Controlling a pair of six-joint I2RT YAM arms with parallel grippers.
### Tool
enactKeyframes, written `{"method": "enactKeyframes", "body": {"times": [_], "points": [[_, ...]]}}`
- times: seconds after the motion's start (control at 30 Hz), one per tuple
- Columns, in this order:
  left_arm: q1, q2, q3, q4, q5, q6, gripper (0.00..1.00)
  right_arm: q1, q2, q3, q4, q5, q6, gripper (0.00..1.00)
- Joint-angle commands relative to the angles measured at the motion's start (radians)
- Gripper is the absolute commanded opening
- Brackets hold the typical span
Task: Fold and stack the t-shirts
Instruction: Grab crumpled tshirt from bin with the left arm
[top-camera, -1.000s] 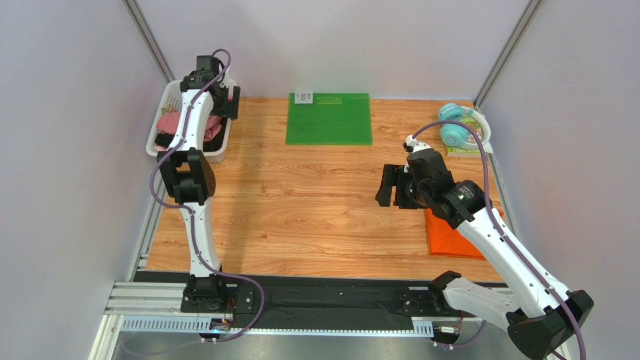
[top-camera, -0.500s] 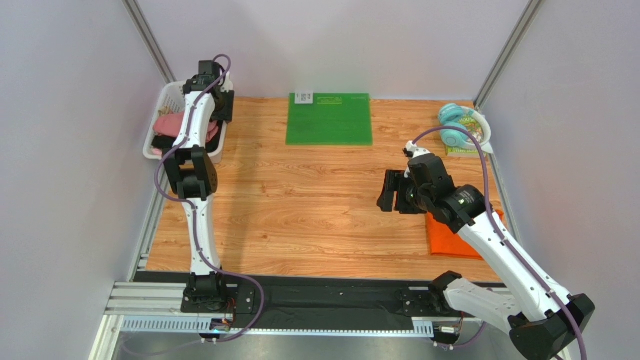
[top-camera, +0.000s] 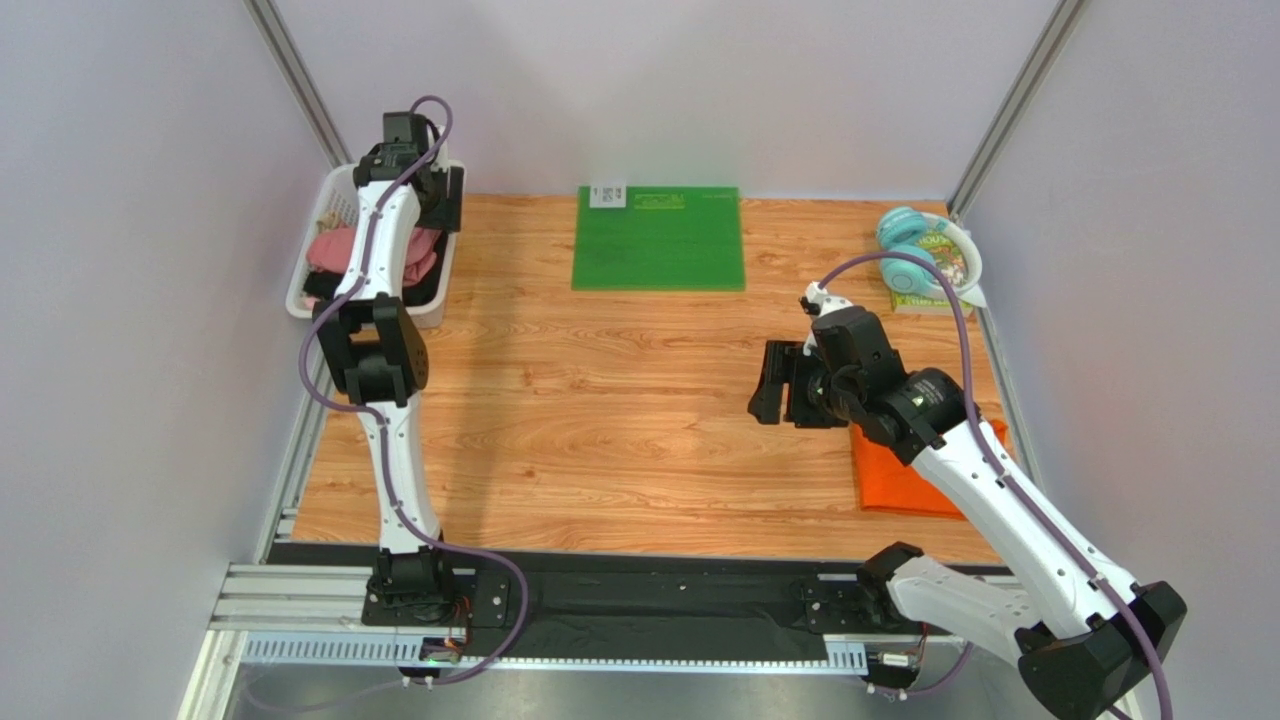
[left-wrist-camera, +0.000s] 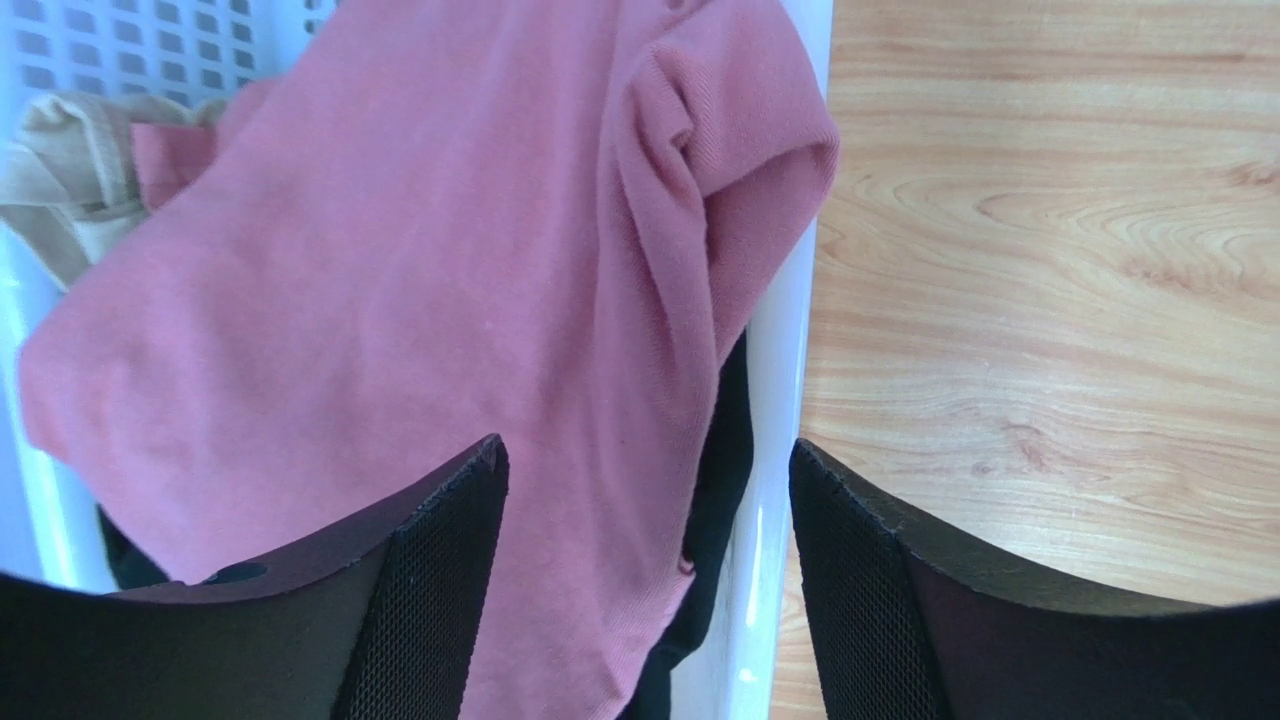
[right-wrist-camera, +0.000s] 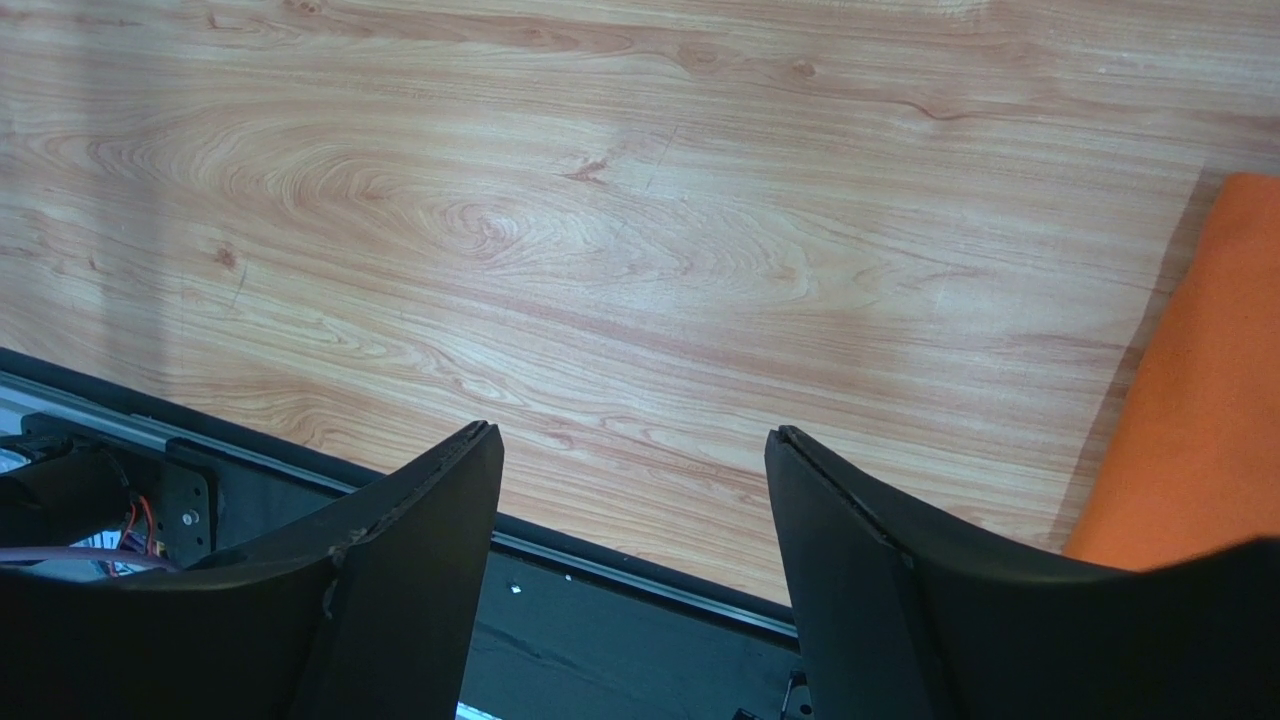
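A dusty pink t-shirt (left-wrist-camera: 376, 300) lies heaped in the white basket (top-camera: 334, 186) at the back left, one fold spilling over the basket's right rim (left-wrist-camera: 774, 450). My left gripper (left-wrist-camera: 646, 446) hovers over that rim, open, with the pink cloth's edge and the rim below the gap. In the top view the left gripper (top-camera: 436, 210) is at the basket's right side, above the pink t-shirt (top-camera: 334, 245). A folded orange t-shirt (top-camera: 902, 473) lies flat at the right. My right gripper (top-camera: 769, 387) hangs open left of it over bare wood. In the right wrist view the orange t-shirt (right-wrist-camera: 1202, 405) lies beside my empty right gripper (right-wrist-camera: 631, 432).
A black cloth (left-wrist-camera: 721, 495) and a beige cloth (left-wrist-camera: 75, 165) lie under the pink one in the basket. A green mat (top-camera: 658, 237) lies at the back centre. Teal headphones with a white headband lie at the back right. A black rail (right-wrist-camera: 601, 600) borders the near edge.
The left gripper has shifted left and farther over the basket, and its jaws stand narrower than a second ago. The right gripper has sunk slightly toward the near left.
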Motion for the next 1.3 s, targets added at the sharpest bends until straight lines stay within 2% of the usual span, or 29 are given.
{"method": "enactKeyframes", "body": {"times": [0.0, 0.1, 0.3, 0.53, 0.73, 0.9, 1.07, 1.17, 1.27], "points": [[0.007, -0.086, 0.000, 0.038, -0.002, 0.008, 0.76, 0.006, -0.007, -0.019, 0.030, -0.001, -0.002, 0.71], [0.010, -0.080, 0.003, 0.048, -0.009, 0.011, 0.74, 0.006, -0.005, -0.024, 0.031, 0.002, -0.002, 0.71], [0.011, -0.057, -0.003, 0.076, -0.007, 0.024, 0.64, 0.006, -0.010, -0.014, 0.031, 0.005, -0.005, 0.70], [-0.009, -0.002, -0.006, 0.077, -0.102, 0.068, 0.50, 0.007, -0.013, -0.027, 0.038, 0.005, 0.001, 0.70], [-0.037, 0.026, -0.014, 0.087, -0.148, 0.117, 0.52, 0.006, -0.018, -0.033, 0.045, 0.003, 0.006, 0.70], [-0.055, 0.001, -0.061, 0.082, -0.098, 0.097, 0.56, 0.006, -0.011, -0.040, 0.062, -0.009, 0.009, 0.70], [-0.054, 0.013, -0.054, 0.084, -0.116, 0.105, 0.58, 0.006, -0.005, -0.048, 0.068, -0.012, 0.007, 0.71], [-0.052, 0.016, -0.054, 0.091, -0.128, 0.103, 0.56, 0.006, -0.008, -0.050, 0.068, -0.011, 0.004, 0.71], [-0.054, 0.016, -0.049, 0.099, -0.122, 0.100, 0.48, 0.006, -0.014, -0.060, 0.067, -0.009, 0.004, 0.69]]}}
